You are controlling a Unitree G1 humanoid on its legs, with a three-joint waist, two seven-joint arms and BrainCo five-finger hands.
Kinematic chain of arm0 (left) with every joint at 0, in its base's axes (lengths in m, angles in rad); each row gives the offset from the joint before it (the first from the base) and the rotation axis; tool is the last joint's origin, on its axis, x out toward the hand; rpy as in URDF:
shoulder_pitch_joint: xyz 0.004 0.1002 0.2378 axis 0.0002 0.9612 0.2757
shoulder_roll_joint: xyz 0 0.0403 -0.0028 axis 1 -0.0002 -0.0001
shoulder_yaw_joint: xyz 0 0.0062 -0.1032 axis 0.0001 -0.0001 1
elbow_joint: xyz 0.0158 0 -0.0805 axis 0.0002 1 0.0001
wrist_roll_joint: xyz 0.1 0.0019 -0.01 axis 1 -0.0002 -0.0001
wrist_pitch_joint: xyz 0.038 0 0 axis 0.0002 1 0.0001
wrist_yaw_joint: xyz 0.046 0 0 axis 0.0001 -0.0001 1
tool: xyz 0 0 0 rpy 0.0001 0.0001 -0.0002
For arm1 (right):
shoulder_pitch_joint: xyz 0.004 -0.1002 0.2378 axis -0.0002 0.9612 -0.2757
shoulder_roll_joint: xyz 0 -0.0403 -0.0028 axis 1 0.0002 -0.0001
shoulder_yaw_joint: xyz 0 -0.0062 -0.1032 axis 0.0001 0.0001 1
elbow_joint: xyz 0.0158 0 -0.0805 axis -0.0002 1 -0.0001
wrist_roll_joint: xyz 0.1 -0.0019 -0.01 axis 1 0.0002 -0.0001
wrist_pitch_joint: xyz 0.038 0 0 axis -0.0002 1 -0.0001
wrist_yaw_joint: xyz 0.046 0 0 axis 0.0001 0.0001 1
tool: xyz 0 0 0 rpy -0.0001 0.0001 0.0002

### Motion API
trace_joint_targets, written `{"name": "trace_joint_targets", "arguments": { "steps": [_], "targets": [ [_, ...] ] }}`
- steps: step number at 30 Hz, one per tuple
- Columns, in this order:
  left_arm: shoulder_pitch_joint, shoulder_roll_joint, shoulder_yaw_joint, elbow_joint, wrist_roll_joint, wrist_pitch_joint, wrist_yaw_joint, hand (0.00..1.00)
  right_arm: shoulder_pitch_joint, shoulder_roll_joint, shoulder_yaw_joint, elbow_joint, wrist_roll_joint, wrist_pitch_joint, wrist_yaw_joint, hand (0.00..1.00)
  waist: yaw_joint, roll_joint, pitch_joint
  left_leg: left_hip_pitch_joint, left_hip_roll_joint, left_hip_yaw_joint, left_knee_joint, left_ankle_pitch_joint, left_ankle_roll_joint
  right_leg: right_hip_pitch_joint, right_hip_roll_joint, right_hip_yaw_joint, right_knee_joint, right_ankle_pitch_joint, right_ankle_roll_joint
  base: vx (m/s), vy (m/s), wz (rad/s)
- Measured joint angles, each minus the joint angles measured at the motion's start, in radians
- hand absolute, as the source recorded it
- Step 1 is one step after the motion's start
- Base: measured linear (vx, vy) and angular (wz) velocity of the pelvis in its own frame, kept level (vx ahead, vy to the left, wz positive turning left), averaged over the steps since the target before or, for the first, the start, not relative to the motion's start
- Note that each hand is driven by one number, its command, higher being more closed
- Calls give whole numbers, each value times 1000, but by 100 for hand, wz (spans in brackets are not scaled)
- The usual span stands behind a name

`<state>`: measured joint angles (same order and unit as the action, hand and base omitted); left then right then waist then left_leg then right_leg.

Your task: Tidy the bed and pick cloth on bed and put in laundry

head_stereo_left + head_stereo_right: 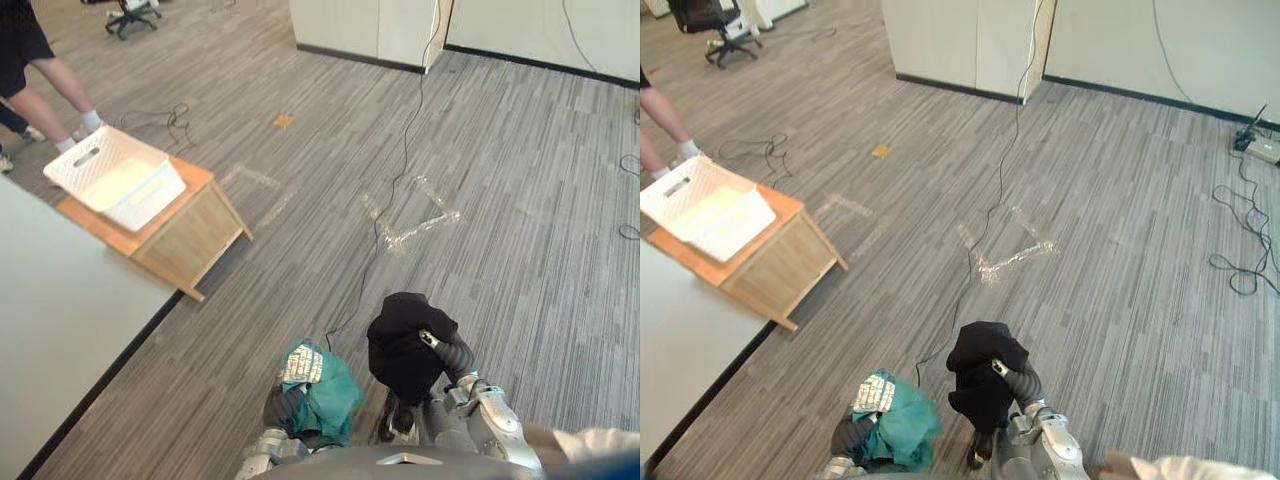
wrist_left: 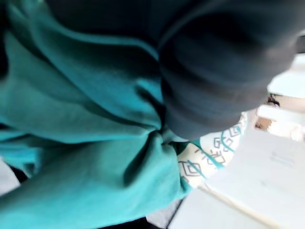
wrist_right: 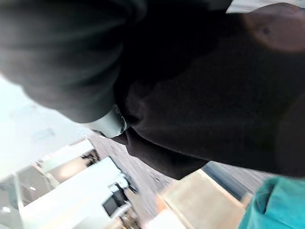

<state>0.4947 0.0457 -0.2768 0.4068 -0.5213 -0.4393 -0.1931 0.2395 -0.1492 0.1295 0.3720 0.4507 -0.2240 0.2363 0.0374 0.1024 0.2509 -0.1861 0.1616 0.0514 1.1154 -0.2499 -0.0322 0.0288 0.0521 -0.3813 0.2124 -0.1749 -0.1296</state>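
Note:
A teal cloth (image 1: 325, 398) with a white patterned patch hangs bunched from my left hand (image 1: 281, 406), low in front of me above the floor. In the left wrist view the teal cloth (image 2: 95, 157) gathers tightly against the hand's dark cover (image 2: 224, 62). My right hand (image 1: 455, 352) is beside it, raised, with a black cloth (image 1: 403, 350) draped over and gripped in it. A silver finger (image 3: 109, 124) presses into the black cloth (image 3: 205, 105). The white laundry basket (image 1: 115, 175) sits far off to the left on a low wooden table (image 1: 200, 230).
The pale wall (image 1: 60, 320) fills the lower left, its corner next to the wooden table. A person's legs (image 1: 60, 90) stand behind the basket. A thin cable (image 1: 400, 170) and tape marks (image 1: 420, 220) cross the grey carpet. White cabinets (image 1: 370, 30) line the far wall.

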Motion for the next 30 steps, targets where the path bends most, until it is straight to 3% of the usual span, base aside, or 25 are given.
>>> {"name": "trace_joint_targets", "arguments": {
  "steps": [2, 3, 4, 5, 6, 7, 8, 10, 11, 12, 13, 14, 15, 16, 17, 18, 20, 22, 24, 25, 26, 27, 28, 30],
  "targets": [
    [12, 2, 0, -23, -7, -2, 1, 100, -1, -16, -4, 1, 0, 3, 15, 100, 18, -3, 4, -65, -48, 36, -133, -27, -7, 74, 21, 35, -71, -1, 1, 361, -157, -77],
    [11, 4, -2, -34, -13, -3, 4, 100, 2, -17, -2, 0, -2, 12, 31, 100, 19, -10, 11, -75, -87, 78, -307, -24, -7, 126, 21, 53, -98, -11, 8, 494, -146, -51],
    [9, 4, -19, -42, -25, -3, 13, 100, 10, -28, -2, 0, -3, 17, 40, 100, 10, -15, 14, -71, -118, 126, -495, 1, -6, 176, 20, 57, -112, -15, 14, 445, -108, -27],
    [7, 5, -27, -42, -32, -3, 18, 100, 13, -31, -2, 0, -3, 19, 42, 100, 7, -15, 15, -67, -127, 147, -562, 20, -6, 192, 20, 54, -119, -18, 19, 461, -81, -14],
    [4, 3, -54, -42, -49, -3, 30, 100, 35, -39, -2, 0, -3, 20, 44, 100, 3, -15, 16, -50, -149, 224, -745, 93, 0, 250, 21, 44, -147, -29, 38, 477, -60, -6],
    [6, 4, -74, -42, -50, -2, 41, 100, 66, -50, -2, 0, -4, 20, 53, 100, 2, -15, 20, -36, -161, 297, -842, 153, 5, 314, 26, 30, -175, -42, 60, 466, -46, -1],
    [7, 4, -79, -42, -50, -2, 44, 100, 79, -50, -2, 0, -4, 20, 56, 100, 1, -13, 20, -36, -165, 325, -858, 169, 11, 337, 31, 22, -185, -45, 67, 559, -30, 19],
    [-5, 4, -86, -43, -58, -1, 48, 100, 118, -55, 2, 5, -7, 16, 63, 100, -1, -10, 18, -42, -161, 421, -879, 206, 59, 409, 56, -16, -210, -83, 122, 531, -7, 15],
    [-4, 4, -86, -43, -60, -1, 49, 100, 120, -59, 11, 22, -14, 14, 62, 100, 11, -18, 7, -48, -169, 458, -890, 210, 111, 428, 55, -19, -199, -128, 133, 530, 6, -20],
    [0, 6, -84, -36, -77, 1, 50, 100, 122, -52, 18, 35, -21, 14, 62, 100, 23, -39, -15, -61, -186, 470, -869, 247, 248, 433, 39, -28, -162, -182, 162, 550, -2, -16],
    [-5, 5, -82, -26, -79, 2, 53, 100, 121, -47, 17, 44, -23, 13, 61, 100, 20, -44, -19, -64, -190, 469, -847, 246, 280, 430, 30, -29, -128, -191, 174, 702, 35, 41],
    [-30, 1, -66, -16, -79, 5, 81, 100, 114, -24, 18, 91, -30, 14, 61, 100, 10, -79, -44, -76, -197, 430, -758, 151, 319, 318, -51, -59, 192, -196, 208, 602, 58, 56],
    [-35, 4, -59, -19, -79, 5, 89, 100, 106, -16, 19, 101, -37, 14, 61, 100, 16, -90, -45, -69, -199, 421, -743, 122, 312, 265, -87, -65, 336, -169, 227, 588, 82, 51],
    [-38, 6, -50, -21, -79, 4, 92, 100, 106, -14, 19, 106, -45, 13, 63, 100, 22, -90, -49, -59, -206, 409, -739, 103, 303, 220, -120, -69, 453, -126, 218, 464, 53, 31],
    [-40, 16, -35, -31, -78, 1, 115, 100, 89, 7, 19, 126, -62, 9, 68, 100, 23, -117, -42, -14, -236, 365, -743, 69, 289, 113, -214, -78, 724, -16, 162, 580, 34, 82],
    [-46, 23, -33, -28, -78, 2, 141, 100, 91, 18, 19, 128, -73, 8, 70, 100, 12, -126, -36, 63, -260, 313, -756, 48, 272, 56, -286, -83, 862, -37, 149, 718, 6, 123],
    [-48, 27, -33, -28, -78, 5, 173, 100, 101, 16, 39, 126, -95, -10, 73, 100, 1, -115, -33, 148, -267, 236, -780, 32, 262, 15, -311, -70, 870, -68, 150, 606, -36, 128],
    [-69, 45, -26, -45, -79, 15, 204, 100, 115, 19, 66, 117, -102, -41, 71, 100, -23, -100, -28, 238, -268, 100, -837, 31, 254, -78, -307, -27, 782, -106, 171, 612, -138, 182],
    [-107, 56, -19, -53, -79, 41, 218, 100, 121, 22, 83, 103, -101, -48, 54, 100, -27, -100, -26, 292, -268, -31, -881, 34, 230, -169, -296, 5, 583, -113, 179, 546, -214, 195],
    [-122, 58, -18, -53, -80, 62, 221, 100, 122, 22, 84, 98, -101, -49, 39, 100, -27, -96, -24, 321, -268, -113, -894, 24, 211, -207, -288, 32, 407, -92, 197, 367, -185, 149],
    [-125, 58, -18, -51, -81, 68, 219, 100, 122, 22, 83, 96, -101, -49, 34, 100, -27, -93, -23, 331, -268, -144, -894, 18, 202, -217, -282, 54, 334, -73, 205, 539, -326, 193],
    [-125, 58, -3, -29, -80, 80, 203, 100, 121, 18, 80, 95, -100, -51, 35, 100, -26, -93, -22, 356, -263, -215, -892, -3, 167, -222, -265, 132, 120, 19, 214, 351, -256, 135],
    [-124, 58, 5, -20, -81, 81, 197, 100, 121, 19, 80, 94, -100, -51, 35, 100, -25, -94, -22, 363, -261, -231, -888, -13, 158, -224, -264, 155, 72, 46, 217, 542, -424, 169],
    [-106, 59, 53, -9, -88, 81, 190, 100, 129, 21, 80, 77, -100, -48, 49, 100, -15, -105, -23, 383, -244, -286, -837, -101, 116, -241, -269, 208, -10, 116, 233, 518, -505, 118]
  ]
}}
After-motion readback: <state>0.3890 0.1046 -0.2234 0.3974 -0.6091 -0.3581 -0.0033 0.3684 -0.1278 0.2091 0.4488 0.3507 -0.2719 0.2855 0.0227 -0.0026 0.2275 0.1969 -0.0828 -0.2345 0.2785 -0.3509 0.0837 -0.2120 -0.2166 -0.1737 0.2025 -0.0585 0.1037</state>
